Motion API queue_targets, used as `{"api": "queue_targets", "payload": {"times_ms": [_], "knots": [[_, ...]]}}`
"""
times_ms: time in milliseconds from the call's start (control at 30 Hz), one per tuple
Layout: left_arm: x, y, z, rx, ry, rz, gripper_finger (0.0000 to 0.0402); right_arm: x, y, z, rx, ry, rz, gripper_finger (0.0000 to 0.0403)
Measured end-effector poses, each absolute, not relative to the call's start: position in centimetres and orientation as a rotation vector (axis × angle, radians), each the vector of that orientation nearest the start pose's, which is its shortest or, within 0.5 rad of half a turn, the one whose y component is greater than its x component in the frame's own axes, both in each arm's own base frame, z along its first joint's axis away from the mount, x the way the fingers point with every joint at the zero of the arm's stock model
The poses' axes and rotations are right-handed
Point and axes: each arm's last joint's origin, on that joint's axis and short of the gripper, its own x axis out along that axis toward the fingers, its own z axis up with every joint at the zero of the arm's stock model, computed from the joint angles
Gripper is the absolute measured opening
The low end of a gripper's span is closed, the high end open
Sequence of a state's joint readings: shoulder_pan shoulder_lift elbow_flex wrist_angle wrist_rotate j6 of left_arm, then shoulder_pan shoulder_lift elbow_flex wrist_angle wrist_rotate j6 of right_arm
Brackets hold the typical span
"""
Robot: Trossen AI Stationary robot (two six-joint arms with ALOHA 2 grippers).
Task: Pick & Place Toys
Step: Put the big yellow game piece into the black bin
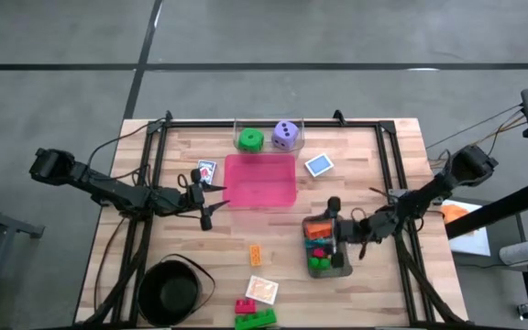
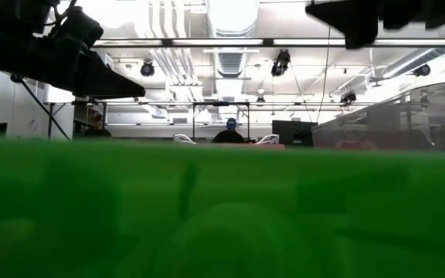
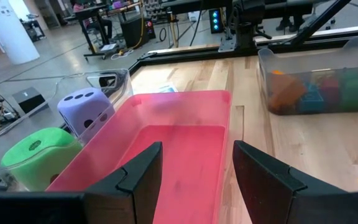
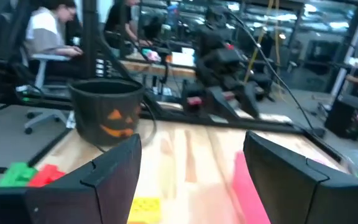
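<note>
My left gripper [image 1: 211, 200] is open and empty at the left edge of the pink tray [image 1: 260, 180], which lies ahead of it in the left wrist view [image 3: 185, 143]. My right gripper [image 1: 335, 231] is open and empty over the clear tray of several coloured bricks [image 1: 324, 246]. The green die [image 1: 250, 139] and the purple die [image 1: 285, 136] sit in a clear tray at the far edge. Two blue cards [image 1: 207, 170] [image 1: 318, 165], an orange brick [image 1: 256, 254], an orange card [image 1: 261, 289], a red brick [image 1: 245, 305] and a green brick [image 1: 255, 319] lie on the table.
A black round bowl [image 1: 170, 291] stands at the near left and shows ahead in the right wrist view [image 4: 107, 112]. A green blur [image 2: 222, 208] fills the lower low view. Dark frame rails run along the table's sides. People sit beyond the table.
</note>
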State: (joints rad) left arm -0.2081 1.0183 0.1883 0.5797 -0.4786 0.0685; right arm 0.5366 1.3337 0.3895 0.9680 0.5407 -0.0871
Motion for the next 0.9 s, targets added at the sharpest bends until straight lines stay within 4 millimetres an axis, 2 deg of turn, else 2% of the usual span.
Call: {"api": "queue_targets", "payload": {"times_ms": [233, 367, 500, 567, 633, 767, 900], "knots": [[18.0, -2.4, 16.5, 0.154, 0.246, 0.261, 0.0197, 19.6, 8.1, 19.3, -0.073, -0.031, -0.107, 0.0281], [18.0, -2.4, 16.5, 0.154, 0.247, 0.261, 0.0197, 18.9, 6.8, 19.9, -0.073, -0.054, -0.283, 0.0281], [18.0, -2.4, 16.4, 0.155, 0.251, 0.261, 0.0197, 18.3, 6.0, 20.7, -0.148, -0.040, -0.516, 0.0281], [18.0, -2.4, 16.4, 0.155, 0.250, 0.261, 0.0197, 17.9, 5.8, 20.8, -0.031, -0.060, -0.587, 0.0281], [18.0, -2.4, 16.4, 0.155, 0.251, 0.261, 0.0197, 17.9, 5.9, 20.5, -0.012, -0.057, -0.528, 0.0281], [18.0, -2.4, 16.4, 0.140, 0.253, 0.263, 0.0197, 18.6, 5.6, 20.4, -0.010, -0.070, -0.252, 0.0281], [18.0, -2.4, 16.4, 0.134, 0.252, 0.263, 0.0197, 19.1, 4.7, 20.2, 0.001, -0.066, -0.183, 0.0281]]}}
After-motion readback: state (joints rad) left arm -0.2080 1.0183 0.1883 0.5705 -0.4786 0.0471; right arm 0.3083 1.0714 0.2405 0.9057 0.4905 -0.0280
